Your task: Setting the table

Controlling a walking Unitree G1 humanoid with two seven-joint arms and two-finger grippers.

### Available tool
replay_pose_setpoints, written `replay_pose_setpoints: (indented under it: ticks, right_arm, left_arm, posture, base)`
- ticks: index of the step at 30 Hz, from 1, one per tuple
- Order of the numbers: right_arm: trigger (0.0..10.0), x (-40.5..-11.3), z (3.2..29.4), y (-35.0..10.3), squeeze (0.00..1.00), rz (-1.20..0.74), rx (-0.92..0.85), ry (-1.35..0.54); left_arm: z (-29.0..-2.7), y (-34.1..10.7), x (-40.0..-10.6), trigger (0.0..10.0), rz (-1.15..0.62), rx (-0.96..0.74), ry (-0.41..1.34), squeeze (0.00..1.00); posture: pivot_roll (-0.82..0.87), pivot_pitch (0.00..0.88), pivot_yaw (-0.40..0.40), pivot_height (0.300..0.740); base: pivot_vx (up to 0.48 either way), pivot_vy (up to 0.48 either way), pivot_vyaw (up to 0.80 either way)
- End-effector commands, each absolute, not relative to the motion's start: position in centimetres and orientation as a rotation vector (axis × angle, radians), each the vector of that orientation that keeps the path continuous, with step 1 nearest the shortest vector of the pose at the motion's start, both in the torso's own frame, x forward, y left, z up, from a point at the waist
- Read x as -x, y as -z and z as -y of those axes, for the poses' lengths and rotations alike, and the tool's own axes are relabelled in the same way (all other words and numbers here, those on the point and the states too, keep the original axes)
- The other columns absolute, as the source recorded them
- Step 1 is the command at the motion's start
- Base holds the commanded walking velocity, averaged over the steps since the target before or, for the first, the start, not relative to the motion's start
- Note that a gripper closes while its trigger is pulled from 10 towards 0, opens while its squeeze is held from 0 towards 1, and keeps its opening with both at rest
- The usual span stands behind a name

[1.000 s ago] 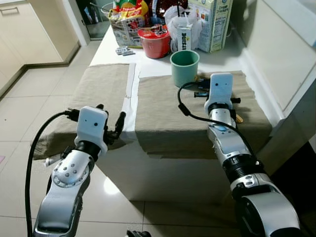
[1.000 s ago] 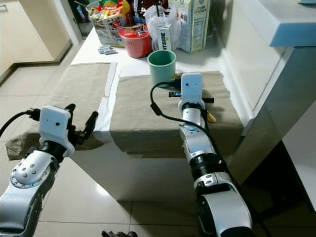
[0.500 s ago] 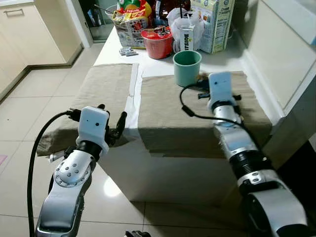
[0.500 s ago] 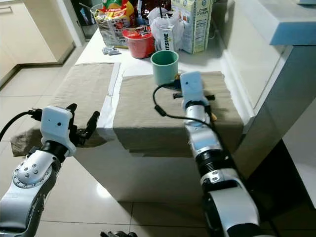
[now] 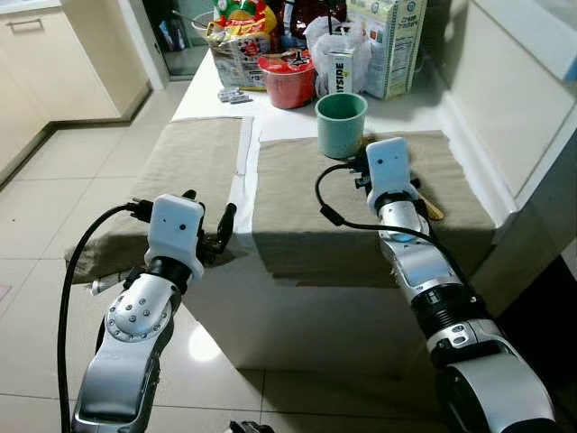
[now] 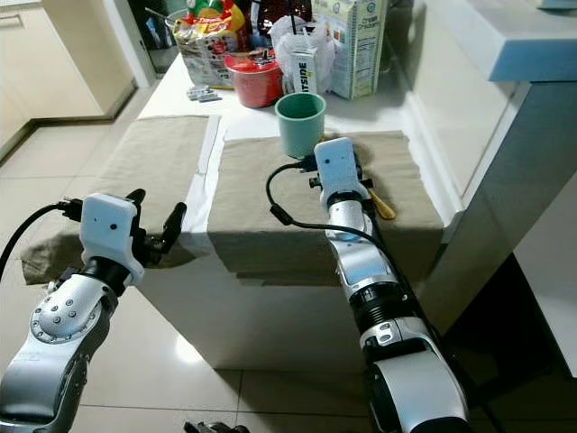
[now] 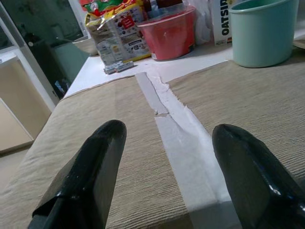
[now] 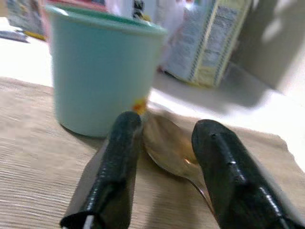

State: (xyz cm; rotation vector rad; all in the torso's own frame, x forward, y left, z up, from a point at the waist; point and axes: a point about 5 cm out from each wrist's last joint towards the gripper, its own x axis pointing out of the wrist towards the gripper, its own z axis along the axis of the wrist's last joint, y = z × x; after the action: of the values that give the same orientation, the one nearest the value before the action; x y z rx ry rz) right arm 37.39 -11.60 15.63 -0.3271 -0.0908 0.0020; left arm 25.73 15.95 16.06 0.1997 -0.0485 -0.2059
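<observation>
On the white counter (image 5: 216, 86), two beige placemats lie side by side, the left placemat (image 5: 185, 171) and the right placemat (image 5: 306, 203), with a bare white strip between them. The right gripper (image 8: 164, 157) sits low over the right placemat, its black fingers (image 8: 114, 167) spread apart with nothing pinched, straddling the bowl of a golden spoon (image 8: 174, 152) that lies flat on the mat. That spoon's handle pokes out beside the right arm in the head views (image 6: 382, 206). Just ahead of the fingertips stands a teal cup (image 5: 341, 124), upright at the far edge of the right placemat, very close to the spoon's bowl; whether they touch, I cannot tell. The left gripper (image 7: 167, 152) hovers at the near edge of the counter, fingers (image 7: 95, 167) wide apart and empty, lined up over the white strip between the mats. Behind the cup, at the back of the counter, there's a red bowl (image 5: 287, 78), a small Oatside carton (image 5: 339, 69), a tall cereal box (image 5: 389, 41) and a snack pack (image 5: 236, 45).
</observation>
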Motion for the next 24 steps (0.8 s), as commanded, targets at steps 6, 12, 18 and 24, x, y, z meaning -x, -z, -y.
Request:
replay_pose_setpoints:
  ticks: [6, 12, 18, 24]
  right_arm:
    - [10.0, -37.6, 11.2, -17.6, 1.00, 0.182, 0.360, -0.034]
    - [10.0, -37.8, 11.6, -17.9, 1.00, 0.187, 0.360, -0.021]
    - [10.0, -38.0, 11.6, -18.5, 1.00, 0.212, 0.387, -0.031]
    - [10.0, -38.5, 13.1, -18.7, 1.00, 0.188, 0.355, 0.020]
  left_arm:
    - [-16.1, -15.8, -26.0, 10.0, 0.042, -0.209, 0.191, 0.00]
    - [-16.0, -15.8, -25.9, 10.0, 0.044, -0.207, 0.190, 0.00]
    - [-15.9, -15.8, -26.1, 10.0, 0.046, -0.205, 0.191, 0.00]
    - [-15.9, -15.8, -26.1, 10.0, 0.047, -0.207, 0.182, 0.00]
  posture:
    - [-0.06, 0.022, 0.111, 0.740]
    - [-0.06, 0.022, 0.110, 0.740]
    - [-0.06, 0.019, 0.111, 0.740]
    - [-0.06, 0.017, 0.110, 0.740]
  base:
    - [0.000, 0.000, 0.00]
    - [0.000, 0.000, 0.00]
    - [0.000, 0.000, 0.00]
    - [0.000, 0.000, 0.00]
